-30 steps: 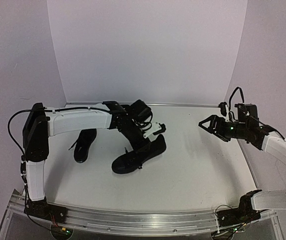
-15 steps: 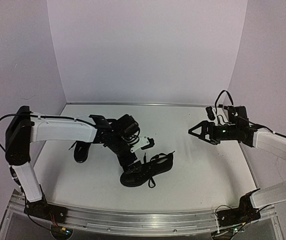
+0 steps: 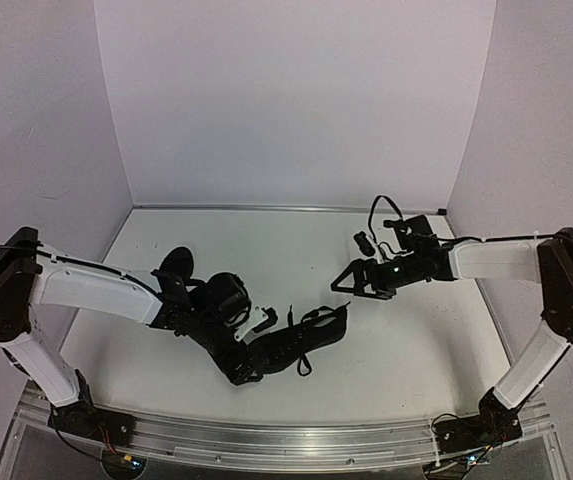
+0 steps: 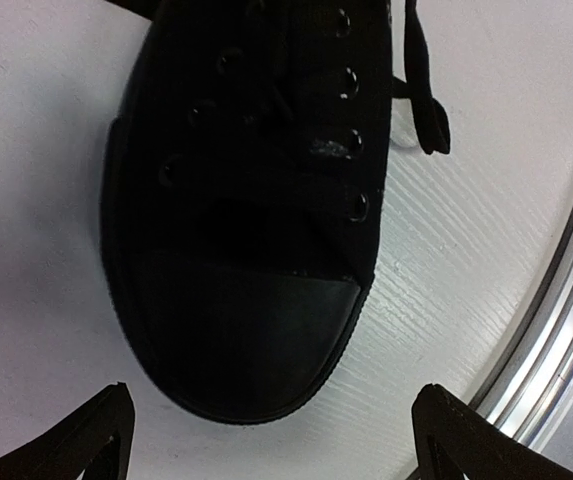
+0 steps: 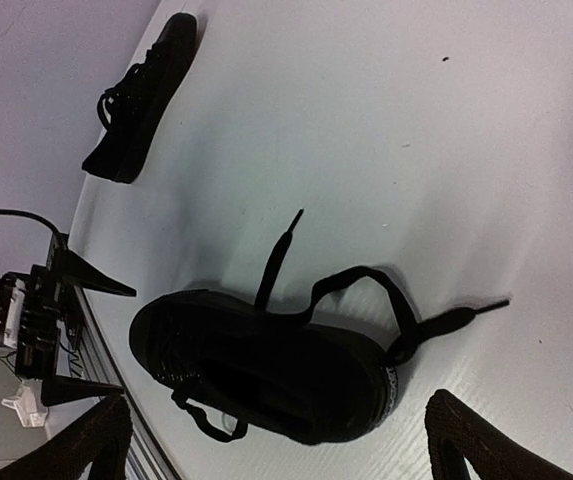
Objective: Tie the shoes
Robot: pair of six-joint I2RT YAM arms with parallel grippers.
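The far shoe (image 5: 141, 95) sits alone at the left, well apart from its mate. The left gripper (image 4: 272, 425) is spread wide, its fingers (image 4: 96, 440) on either side of the near shoe (image 3: 301, 342) at the toe, apparently not touching it. That shoe lies near the front edge of the table (image 3: 406, 350), laces (image 5: 278, 255) loose and untied. The right gripper (image 3: 342, 290) hangs wide open just beyond its heel.

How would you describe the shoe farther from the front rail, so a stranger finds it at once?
Look at the white table's left side, just behind the left arm. A black shoe lies there, partly hidden by that arm. The other shoe lies by the front rail, its loose laces spread out.
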